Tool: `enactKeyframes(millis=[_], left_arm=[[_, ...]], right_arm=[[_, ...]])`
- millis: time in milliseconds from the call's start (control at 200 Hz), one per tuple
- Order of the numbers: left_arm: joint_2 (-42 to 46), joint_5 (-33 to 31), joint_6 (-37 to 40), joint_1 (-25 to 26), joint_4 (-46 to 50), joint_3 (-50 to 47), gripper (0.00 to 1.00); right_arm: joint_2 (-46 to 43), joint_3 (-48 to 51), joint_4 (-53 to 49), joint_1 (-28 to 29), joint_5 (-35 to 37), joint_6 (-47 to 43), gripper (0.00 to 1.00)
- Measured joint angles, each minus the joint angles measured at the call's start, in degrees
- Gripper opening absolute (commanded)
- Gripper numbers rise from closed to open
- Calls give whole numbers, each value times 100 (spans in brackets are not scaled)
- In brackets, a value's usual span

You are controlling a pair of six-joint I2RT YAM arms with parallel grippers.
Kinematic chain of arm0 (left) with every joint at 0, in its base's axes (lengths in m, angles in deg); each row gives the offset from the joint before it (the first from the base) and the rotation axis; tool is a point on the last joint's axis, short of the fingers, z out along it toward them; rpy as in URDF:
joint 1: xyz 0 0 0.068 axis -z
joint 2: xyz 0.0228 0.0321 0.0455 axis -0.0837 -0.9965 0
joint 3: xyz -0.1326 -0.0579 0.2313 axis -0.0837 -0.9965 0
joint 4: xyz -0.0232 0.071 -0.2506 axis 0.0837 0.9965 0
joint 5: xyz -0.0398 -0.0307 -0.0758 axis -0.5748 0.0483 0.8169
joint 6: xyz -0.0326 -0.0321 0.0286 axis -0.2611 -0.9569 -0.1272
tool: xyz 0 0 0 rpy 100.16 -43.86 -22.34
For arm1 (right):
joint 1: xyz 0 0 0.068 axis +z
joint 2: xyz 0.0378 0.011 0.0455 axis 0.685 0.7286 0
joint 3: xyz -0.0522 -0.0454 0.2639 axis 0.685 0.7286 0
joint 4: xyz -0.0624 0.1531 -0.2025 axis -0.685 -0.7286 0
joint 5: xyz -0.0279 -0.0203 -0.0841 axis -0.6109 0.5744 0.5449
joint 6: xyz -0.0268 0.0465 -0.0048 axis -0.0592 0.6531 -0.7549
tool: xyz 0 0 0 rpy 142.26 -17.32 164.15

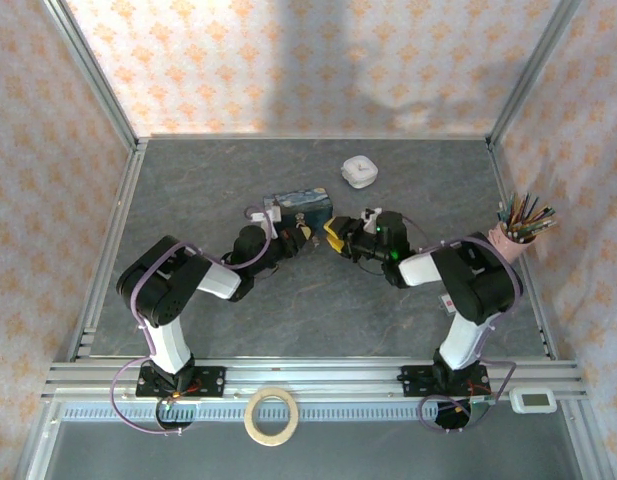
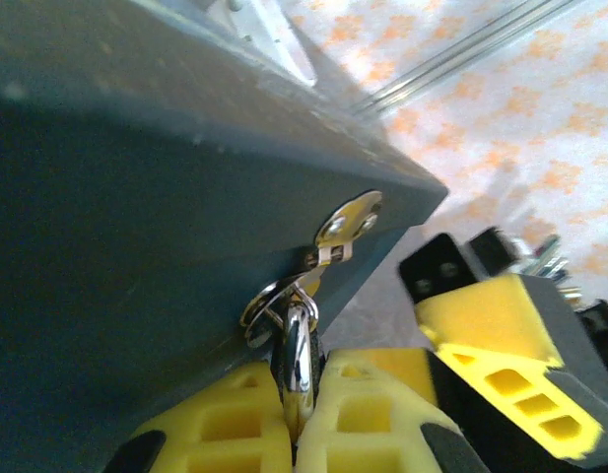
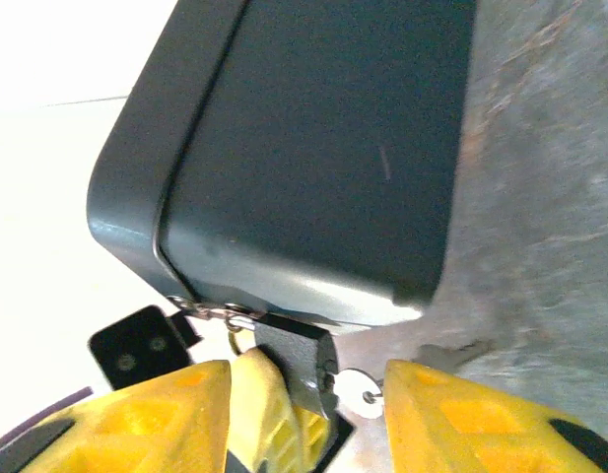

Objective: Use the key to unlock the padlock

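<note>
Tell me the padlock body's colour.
The padlock is dark grey, nearly black; clearest in the right wrist view.

Both my arms bent at the elbow and reaching inward, claws facing each other almost tip to tip. Left arm [image 1: 188, 285] low, wrist level, left claw [image 2: 299, 394] pinched tight on padlock [image 3: 299, 360]. Right arm [image 1: 468, 280] folded, right claw [image 1: 333, 238] jaws parted, gripping nothing.
</note>
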Motion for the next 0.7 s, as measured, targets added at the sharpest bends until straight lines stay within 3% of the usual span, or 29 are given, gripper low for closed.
enactKeyframes(millis=[320,405,535,701], left_arm=[[28,-699,651,304,741,105,2],[15,-754,772,304,896,142,10],[-11,-841,946,291,1156,291,33],[0,-846,957,168,1266,332,45]], right_arm=[[-907,-227,-2444,127,1084,-2236,44],[-1095,-376,-2874,197,1320,-2721,45],[-1449,-501,-3274,225,1626,-3320,45],[-1609,-664,-3560,236,1832,-3888,48]])
